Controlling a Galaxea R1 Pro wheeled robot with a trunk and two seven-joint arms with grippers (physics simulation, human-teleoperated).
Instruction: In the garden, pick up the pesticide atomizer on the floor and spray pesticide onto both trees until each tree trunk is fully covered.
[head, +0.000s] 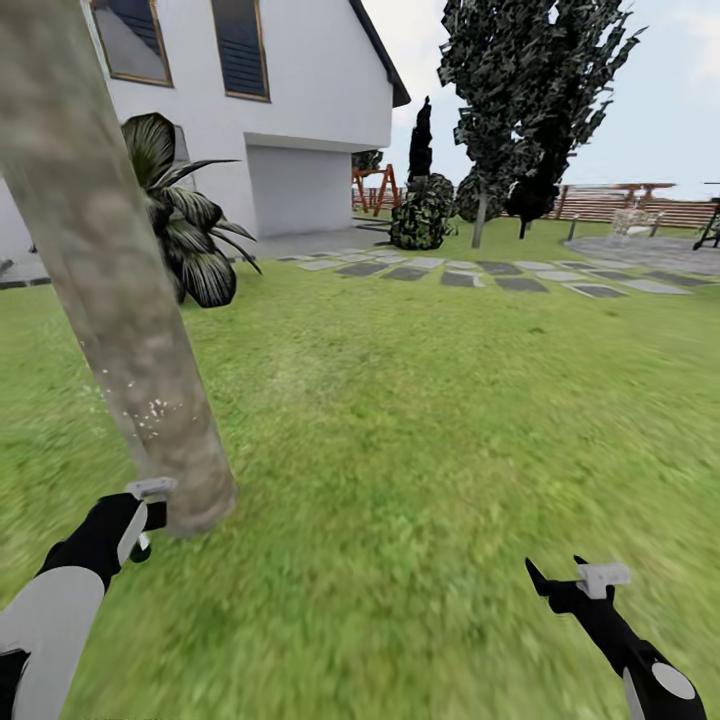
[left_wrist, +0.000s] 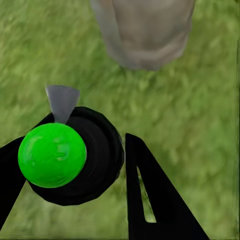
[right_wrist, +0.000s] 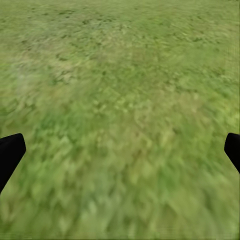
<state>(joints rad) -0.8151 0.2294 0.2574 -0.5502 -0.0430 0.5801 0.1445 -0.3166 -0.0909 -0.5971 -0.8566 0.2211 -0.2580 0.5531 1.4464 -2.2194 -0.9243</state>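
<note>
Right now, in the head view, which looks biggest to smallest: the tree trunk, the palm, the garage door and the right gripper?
1. Tree trunk, though it stands near the camera.
2. Palm.
3. Garage door, which is farther off.
4. Right gripper.

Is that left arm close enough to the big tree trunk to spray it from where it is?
Probably yes. The left end effector, shut on the atomizer, sits right beside the base of the tree trunk, with only grass between. A few white specks already dot the bark.
</note>
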